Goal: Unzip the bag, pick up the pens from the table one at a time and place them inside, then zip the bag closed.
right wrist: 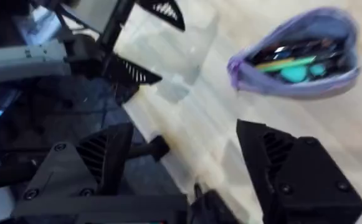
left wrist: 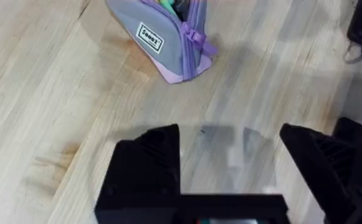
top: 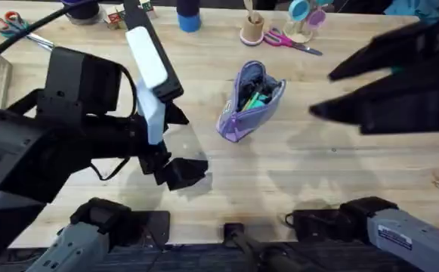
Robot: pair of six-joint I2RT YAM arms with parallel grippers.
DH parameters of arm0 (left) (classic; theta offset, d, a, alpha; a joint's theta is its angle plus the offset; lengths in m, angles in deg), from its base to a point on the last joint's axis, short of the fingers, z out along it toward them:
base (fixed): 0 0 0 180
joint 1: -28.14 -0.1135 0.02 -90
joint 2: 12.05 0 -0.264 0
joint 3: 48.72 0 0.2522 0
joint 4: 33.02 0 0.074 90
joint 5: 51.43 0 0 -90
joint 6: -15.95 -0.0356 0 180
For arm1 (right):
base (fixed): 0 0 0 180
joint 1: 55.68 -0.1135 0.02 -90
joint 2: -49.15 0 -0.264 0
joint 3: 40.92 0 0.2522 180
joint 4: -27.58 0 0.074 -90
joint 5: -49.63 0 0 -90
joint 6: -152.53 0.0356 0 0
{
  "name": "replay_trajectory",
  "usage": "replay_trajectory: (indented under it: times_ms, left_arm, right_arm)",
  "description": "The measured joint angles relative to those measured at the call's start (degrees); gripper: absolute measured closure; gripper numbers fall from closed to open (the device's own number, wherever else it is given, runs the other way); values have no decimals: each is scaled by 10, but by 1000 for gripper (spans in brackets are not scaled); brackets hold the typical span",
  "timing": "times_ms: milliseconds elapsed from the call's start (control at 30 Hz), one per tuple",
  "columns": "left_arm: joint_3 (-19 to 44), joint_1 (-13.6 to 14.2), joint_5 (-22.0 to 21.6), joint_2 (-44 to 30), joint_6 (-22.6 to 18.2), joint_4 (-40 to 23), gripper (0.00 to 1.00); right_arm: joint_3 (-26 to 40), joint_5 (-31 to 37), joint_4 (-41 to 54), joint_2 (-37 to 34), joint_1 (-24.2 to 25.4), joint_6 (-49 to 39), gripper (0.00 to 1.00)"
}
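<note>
The left gripper [top: 175,155] is hovering low over the table [top: 295,181], left of center, its black fingers [left wrist: 144,167] spreading wide with nothing between them. In the left wrist view bare wood is showing through the gap, and the bag [left wrist: 162,38] is lying just beyond the fingertips, not touching them.

Near the middle of the table, the bag [top: 248,102] is sitting with its mouth gaping open. Green and yellow-tan pens [top: 254,97] are lying inside it, seen among darker contents in the right wrist view [right wrist: 290,62].

Along the far edge, pink scissors [top: 287,41] are resting near a small wooden stand [top: 252,29].

To the right, the right gripper [top: 321,92] is hanging high above the table as a large dark blur. Its fingers [right wrist: 296,177] are standing wide apart and holding nothing, with the open bag [right wrist: 299,56] well beyond them.
</note>
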Motion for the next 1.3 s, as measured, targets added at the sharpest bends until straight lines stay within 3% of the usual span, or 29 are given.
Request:
replay_trajectory:
  times_ms: [300, 600, 900, 1100, 1300]
  left_arm:
    - [0, 0, 0, 0, 0, 0, 6]
    - [0, 0, 0, 0, 0, 0, 7]
    - [0, 0, 0, 0, 0, 0, 7]
    - [0, 0, 0, 0, 0, 0, 6]
    - [0, 0, 0, 0, 0, 0, 8]
  right_arm:
    - [-125, 0, -48, 0, -25, 25, 6]
    - [-201, 12, -106, 0, -40, 85, 6]
    - [-262, 96, -215, 14, -129, 173, 6]
    - [-314, 178, -302, 83, -194, 252, 6]
    - [-369, 239, -333, 129, -244, 335, 5]
